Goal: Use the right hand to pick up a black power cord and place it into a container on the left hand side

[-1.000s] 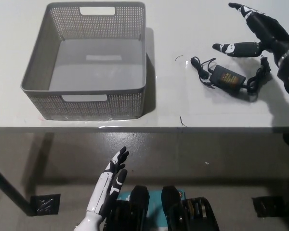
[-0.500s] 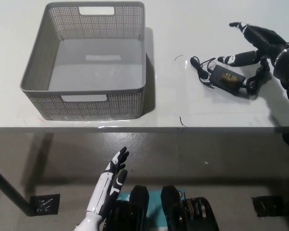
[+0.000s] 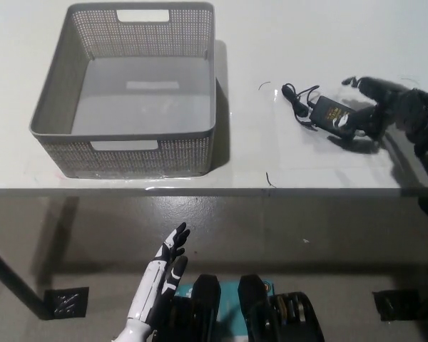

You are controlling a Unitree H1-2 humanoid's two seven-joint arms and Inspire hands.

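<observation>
- The black power cord [image 3: 328, 114], an adapter brick with thin cable looped at both ends, lies on the white tabletop [image 3: 271, 43] toward its right side, well apart from the basket.
- The black right hand [image 3: 376, 107] sits low over the right end of the cord, its fingers open around the cable bundle there and touching or nearly touching the brick. The fingers have not closed on it and are only cupped around it.
- The grey perforated basket [image 3: 57, 107] stands on the left part of the tabletop, and nothing shows inside it.
- The white left hand [image 3: 164, 274] hangs below the tabletop edge at lower left, fingers straight and slightly spread, holding nothing.
- Step in hand, as I judge it: the reach for the grasp, with the cord not yet lifted.
- The next move calls for a firm closure that takes in brick and loops together, then a lift high enough for trailing cable to pass over the basket's near wall on the way left.
</observation>
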